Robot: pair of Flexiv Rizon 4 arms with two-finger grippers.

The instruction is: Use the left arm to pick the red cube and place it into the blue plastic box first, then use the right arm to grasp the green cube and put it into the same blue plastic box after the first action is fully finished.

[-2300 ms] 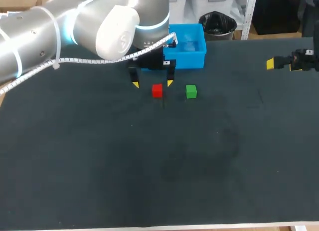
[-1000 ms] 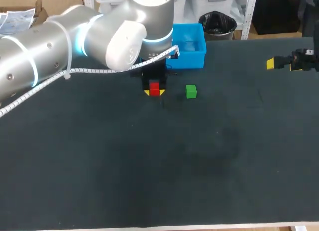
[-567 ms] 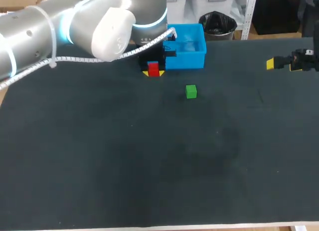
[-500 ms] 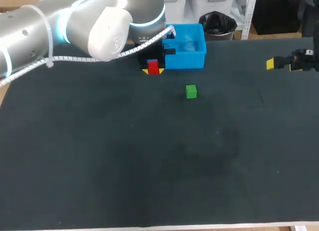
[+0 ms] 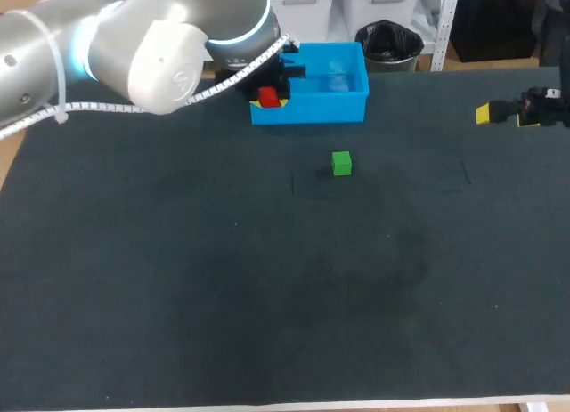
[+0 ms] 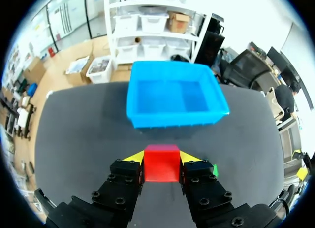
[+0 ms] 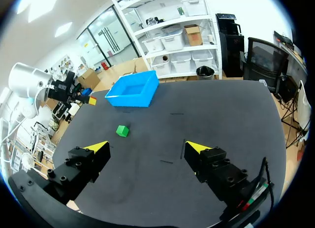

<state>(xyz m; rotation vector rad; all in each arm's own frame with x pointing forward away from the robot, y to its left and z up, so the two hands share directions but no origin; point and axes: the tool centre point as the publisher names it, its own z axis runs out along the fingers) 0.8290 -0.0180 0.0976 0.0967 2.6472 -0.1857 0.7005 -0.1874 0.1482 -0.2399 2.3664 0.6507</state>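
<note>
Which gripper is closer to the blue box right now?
Left. The left gripper, holding the red cube, is at the left end of the blue box; the right gripper is far off to its right.

Red cube [image 6: 161,164]; green cube [image 5: 341,163]; blue box [image 5: 312,110]; table [image 5: 267,296] dark grey, plain.

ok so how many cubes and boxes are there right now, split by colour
red cube: 1, held in the left gripper
green cube: 1
blue plastic box: 1
total: 3
</note>
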